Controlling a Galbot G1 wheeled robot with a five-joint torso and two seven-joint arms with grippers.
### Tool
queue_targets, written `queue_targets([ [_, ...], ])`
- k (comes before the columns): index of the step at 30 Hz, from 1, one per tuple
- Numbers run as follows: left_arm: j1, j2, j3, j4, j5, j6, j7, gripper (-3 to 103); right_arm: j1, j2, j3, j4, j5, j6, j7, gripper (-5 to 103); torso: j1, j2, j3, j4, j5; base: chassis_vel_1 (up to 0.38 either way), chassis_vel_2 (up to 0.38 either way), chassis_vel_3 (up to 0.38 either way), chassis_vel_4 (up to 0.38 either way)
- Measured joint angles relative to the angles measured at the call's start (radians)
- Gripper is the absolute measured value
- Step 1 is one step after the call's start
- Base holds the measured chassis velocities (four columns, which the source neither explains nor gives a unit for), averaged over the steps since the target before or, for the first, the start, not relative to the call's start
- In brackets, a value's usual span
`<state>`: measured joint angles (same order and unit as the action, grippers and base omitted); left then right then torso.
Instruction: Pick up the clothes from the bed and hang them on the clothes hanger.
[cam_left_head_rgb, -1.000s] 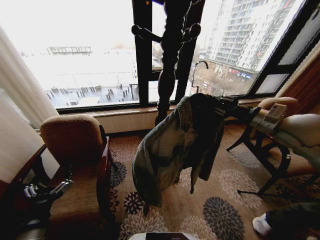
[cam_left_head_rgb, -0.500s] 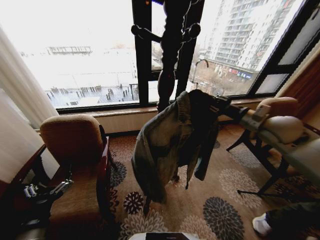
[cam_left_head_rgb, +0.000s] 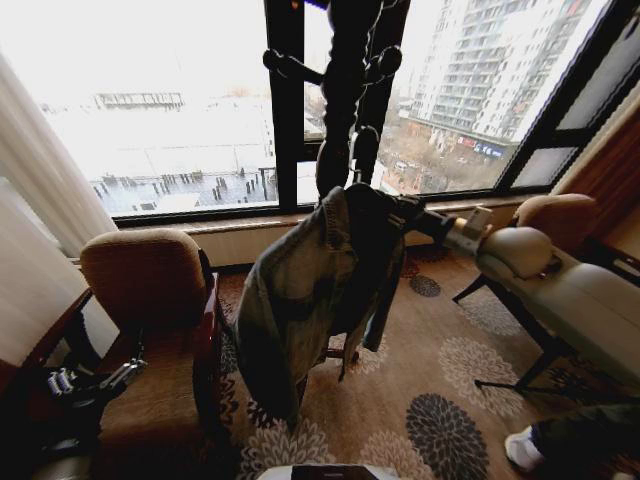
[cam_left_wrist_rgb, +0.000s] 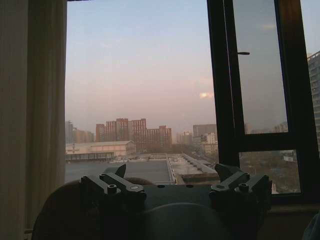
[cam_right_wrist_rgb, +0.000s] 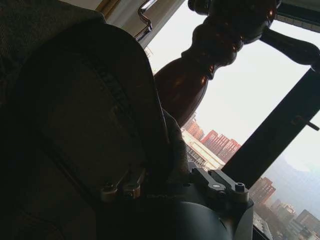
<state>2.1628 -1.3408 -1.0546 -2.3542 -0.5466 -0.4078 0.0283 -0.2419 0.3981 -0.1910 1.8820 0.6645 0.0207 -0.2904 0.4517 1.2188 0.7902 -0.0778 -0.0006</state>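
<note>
The left gripper (cam_left_head_rgb: 95, 380) is resting low beside the brown armchair (cam_left_head_rgb: 150, 290), and the left wrist view is showing its fingers (cam_left_wrist_rgb: 112, 187) spread wide with nothing between them. At centre, the denim jacket (cam_left_head_rgb: 310, 290) is hanging in front of the dark wooden stand (cam_left_head_rgb: 340, 110). The right arm is reaching in level from the right, its right gripper (cam_left_head_rgb: 415, 215) clamping the jacket's upper edge; the right wrist view is showing the turned post (cam_right_wrist_rgb: 210, 55) just beyond the cloth.

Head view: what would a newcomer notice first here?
First, the denim jacket, hanging mid-air at the centre, held at its collar by the right gripper. Right behind it rises a dark turned-wood coat stand against the bright window. The left gripper rests low, beside the brown armchair.
</note>
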Motion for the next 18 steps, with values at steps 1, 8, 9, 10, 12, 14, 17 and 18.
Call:
queue_targets([
  [1, 0.0, 0.0, 0.0, 0.0, 0.0, 0.0, 0.0, 100, 0.032, 0.006, -0.033, -0.004, 0.003, -0.001, -0.002, 28, 0.0, 0.0, 0.0, 0.0003, 0.0001, 0.0, 0.0, 0.0, 0.0],
  [8, 0.0, 0.0, 0.0, 0.0, 0.0, 0.0, 0.0, 100, 0.161, 0.039, -0.18, -0.023, 0.014, -0.005, -0.018, 28, 0.0, 0.0, 0.0, -0.0003, 0.0006, 0.0, 0.0, 0.0, 0.0],
  [9, 0.0, 0.0, 0.0, 0.0, 0.0, 0.0, 0.0, 100, 0.161, 0.039, -0.18, -0.023, 0.014, -0.005, -0.018, 28, 0.0, 0.0, 0.0, -0.0003, 0.0006, 0.0, 0.0, 0.0, 0.0],
  [10, 0.0, 0.0, 0.0, 0.0, 0.0, 0.0, 0.0, 100, 0.176, 0.044, -0.196, -0.028, 0.014, -0.005, -0.021, 28, 0.0, 0.0, 0.0, -0.0003, 0.0006, 0.0, 0.0, 0.0, 0.0],
  [12, 0.0, 0.0, 0.0, 0.0, 0.0, 0.0, 0.0, 100, 0.21, 0.051, -0.225, -0.039, 0.016, -0.005, -0.026, 28, 0.0, 0.0, 0.0, -0.0002, 0.0005, 0.0, 0.0, 0.0, 0.0],
  [14, 0.0, 0.0, 0.0, 0.0, 0.0, 0.0, 0.0, 100, 0.25, 0.056, -0.257, -0.047, 0.025, -0.005, -0.031, 28, 0.0, 0.0, 0.0, -0.0003, 0.0006, 0.0, 0.0, 0.0, 0.0],
  [17, 0.0, 0.0, 0.0, 0.0, 0.0, 0.0, 0.0, 100, 0.298, 0.062, -0.292, -0.055, 0.035, -0.005, -0.034, 28, 0.0, 0.0, 0.0, -0.0006, 0.0005, 0.0, 0.0, 0.0, 0.0],
  [18, 0.0, 0.0, 0.0, 0.0, 0.0, 0.0, 0.0, 100, 0.328, 0.066, -0.314, -0.06, 0.041, -0.005, -0.035, 28, 0.0, 0.0, 0.0, -0.0009, 0.0008, 0.0, 0.0, 0.0, 0.0],
])
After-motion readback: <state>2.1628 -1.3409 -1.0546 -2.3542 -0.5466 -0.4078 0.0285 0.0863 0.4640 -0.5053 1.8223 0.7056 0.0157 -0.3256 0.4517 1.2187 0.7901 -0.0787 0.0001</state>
